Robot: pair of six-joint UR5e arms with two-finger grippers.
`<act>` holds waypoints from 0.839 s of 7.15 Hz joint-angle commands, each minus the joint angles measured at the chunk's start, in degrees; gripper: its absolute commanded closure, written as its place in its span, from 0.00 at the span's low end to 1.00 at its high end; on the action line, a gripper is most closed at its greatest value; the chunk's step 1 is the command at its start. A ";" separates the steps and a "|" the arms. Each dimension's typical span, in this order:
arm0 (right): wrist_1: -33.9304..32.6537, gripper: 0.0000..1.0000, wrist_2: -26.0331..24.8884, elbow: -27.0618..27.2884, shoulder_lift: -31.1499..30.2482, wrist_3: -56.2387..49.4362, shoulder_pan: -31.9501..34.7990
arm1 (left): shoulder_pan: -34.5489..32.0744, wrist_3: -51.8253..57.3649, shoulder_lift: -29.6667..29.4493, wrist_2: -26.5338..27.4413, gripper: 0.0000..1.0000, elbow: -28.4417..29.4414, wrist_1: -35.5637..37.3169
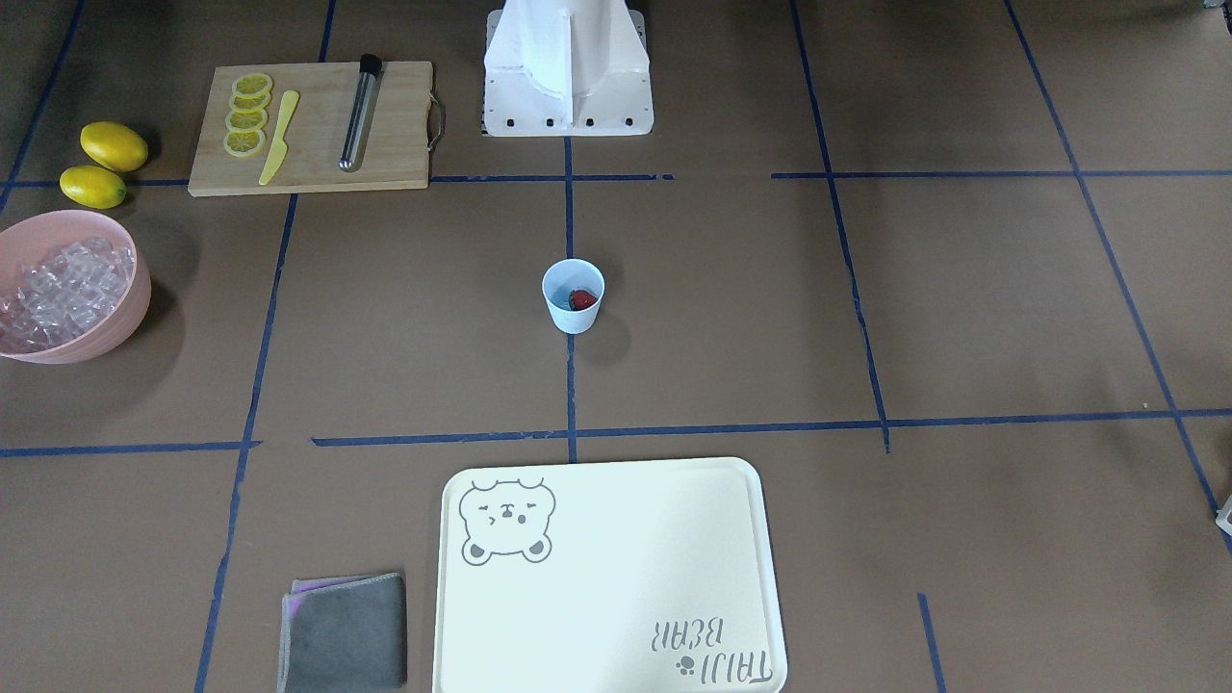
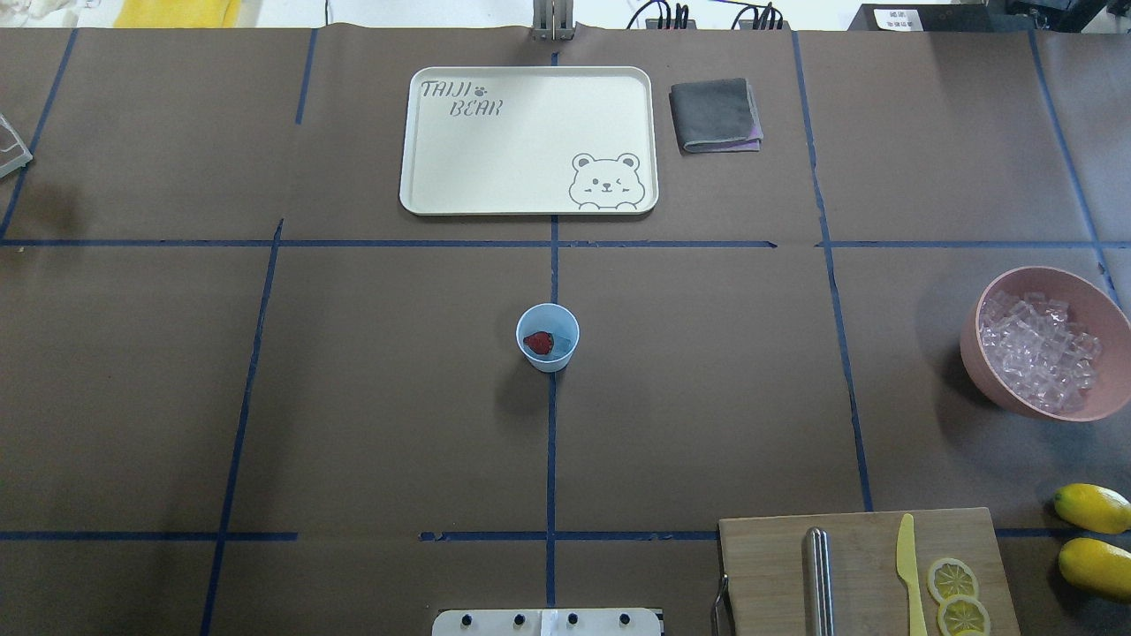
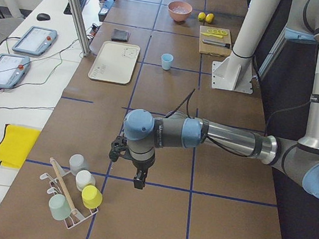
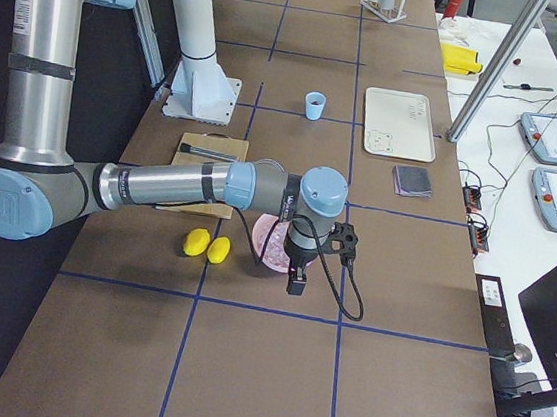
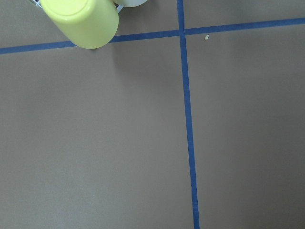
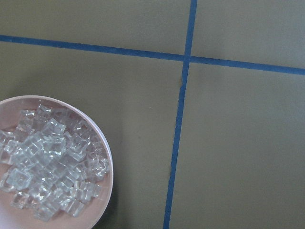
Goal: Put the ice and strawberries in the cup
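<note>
The right gripper (image 4: 296, 283) hangs above the table near the pink bowl (image 6: 111, 181); whether it is spread or pressed together cannot be told, likewise the left gripper (image 3: 138, 180). The ice (image 6: 45, 164) fills the wrist view's lower left. The cup (image 2: 548, 336), mid-frame overhead, holds the strawberry (image 2: 537, 343). Likely best: centre over the heap, pinch one cube

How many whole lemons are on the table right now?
2. One lemon and a second lemon lie side by side beside the cutting board, near the pink bowl.
</note>
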 commanded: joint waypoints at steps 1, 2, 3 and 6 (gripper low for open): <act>0.12 0.00 0.34 0.19 0.36 0.07 -0.07 | 1.18 -0.06 -0.10 0.00 0.00 0.10 -0.07; 1.94 0.00 0.08 -0.07 0.19 0.07 0.01 | 1.97 -0.24 -0.10 0.00 0.00 0.10 -0.07; 3.09 0.00 -0.19 -0.33 -0.25 -0.01 -0.07 | 2.15 -0.24 -0.45 0.00 0.00 0.10 -0.07; 3.37 0.00 -0.10 -0.51 -0.34 -0.02 0.01 | 2.68 -0.32 -0.72 -0.09 0.00 -0.51 0.02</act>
